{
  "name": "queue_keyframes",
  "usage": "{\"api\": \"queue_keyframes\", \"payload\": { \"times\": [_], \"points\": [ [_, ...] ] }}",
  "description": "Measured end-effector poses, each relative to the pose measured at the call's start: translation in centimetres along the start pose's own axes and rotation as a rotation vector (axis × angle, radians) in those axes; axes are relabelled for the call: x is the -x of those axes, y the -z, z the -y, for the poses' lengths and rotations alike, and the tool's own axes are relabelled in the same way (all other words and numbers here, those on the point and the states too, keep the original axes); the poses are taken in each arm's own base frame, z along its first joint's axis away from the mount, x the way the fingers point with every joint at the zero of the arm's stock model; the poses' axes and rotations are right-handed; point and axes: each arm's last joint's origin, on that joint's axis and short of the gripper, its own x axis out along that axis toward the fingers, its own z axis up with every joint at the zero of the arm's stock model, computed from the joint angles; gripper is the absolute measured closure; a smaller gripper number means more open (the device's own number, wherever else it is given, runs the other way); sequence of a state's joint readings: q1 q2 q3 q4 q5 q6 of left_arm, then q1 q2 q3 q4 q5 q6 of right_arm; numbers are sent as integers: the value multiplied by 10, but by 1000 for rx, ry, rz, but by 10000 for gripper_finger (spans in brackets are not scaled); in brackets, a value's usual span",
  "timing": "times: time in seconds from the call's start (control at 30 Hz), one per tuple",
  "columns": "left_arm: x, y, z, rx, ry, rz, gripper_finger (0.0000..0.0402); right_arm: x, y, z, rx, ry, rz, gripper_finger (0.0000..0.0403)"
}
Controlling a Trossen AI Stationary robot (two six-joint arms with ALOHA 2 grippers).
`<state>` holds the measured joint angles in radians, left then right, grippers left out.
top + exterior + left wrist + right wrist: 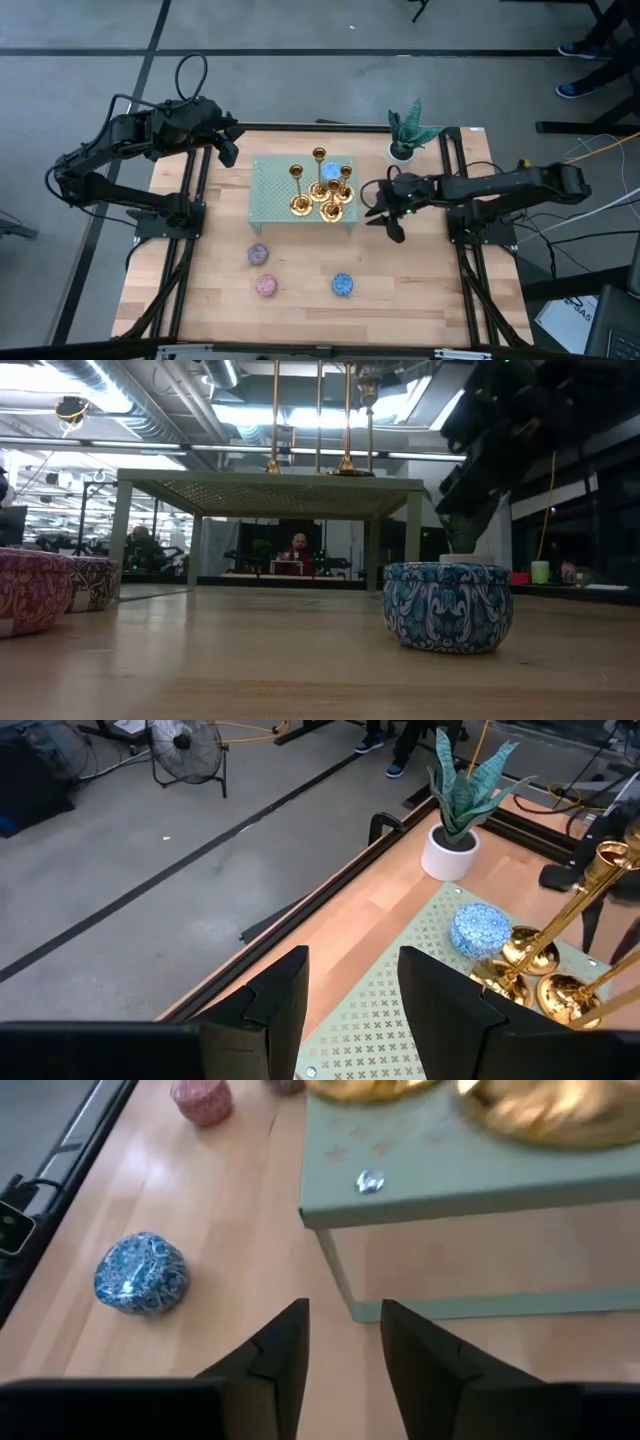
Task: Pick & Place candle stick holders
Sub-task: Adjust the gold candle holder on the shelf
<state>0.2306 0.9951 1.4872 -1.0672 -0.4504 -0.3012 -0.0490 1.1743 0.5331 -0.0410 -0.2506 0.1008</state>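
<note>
the right pincer (385, 222) hangs released and empty just beside the right edge of the green stand (270, 195), above the table (300, 300). the left pincer (228, 140) waits released near the stand's far left corner. four candle stick holders (325, 195) stand clustered on the stand's right half, around a blue candle (333, 172).

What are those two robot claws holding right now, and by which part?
Nothing. The left end effector hangs open beside the green perforated stand; the right end effector is open at its other side, clear of the shiny gold candlesticks.
</note>
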Motion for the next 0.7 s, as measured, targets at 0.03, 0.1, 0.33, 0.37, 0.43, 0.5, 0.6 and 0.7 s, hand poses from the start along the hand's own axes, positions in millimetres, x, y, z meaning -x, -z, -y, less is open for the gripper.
{"api": "queue_keyframes", "payload": {
  "times": [0.03,0.1,0.33,0.37,0.43,0.5,0.6,0.7],
  "points": [
    [0,0,0,0,0,0,249,5,-1,-1,6,14,12,276],
    [0,0,0,0,0,-1,249,16,-5,-2,13,47,55,279],
    [-6,1,8,-63,139,-60,249,43,-15,-7,55,130,192,281],
    [-9,1,11,-63,180,-81,249,46,-16,-7,57,145,209,281],
    [-16,2,18,-45,282,-142,249,51,-17,-8,58,169,238,281],
    [-24,3,29,-40,370,-203,249,55,-18,-8,57,194,255,281],
    [-37,11,53,-85,434,-280,252,57,-19,-8,55,227,274,281],
    [-54,29,76,-152,442,-372,253,58,-19,-8,53,241,278,281]
  ]
}}
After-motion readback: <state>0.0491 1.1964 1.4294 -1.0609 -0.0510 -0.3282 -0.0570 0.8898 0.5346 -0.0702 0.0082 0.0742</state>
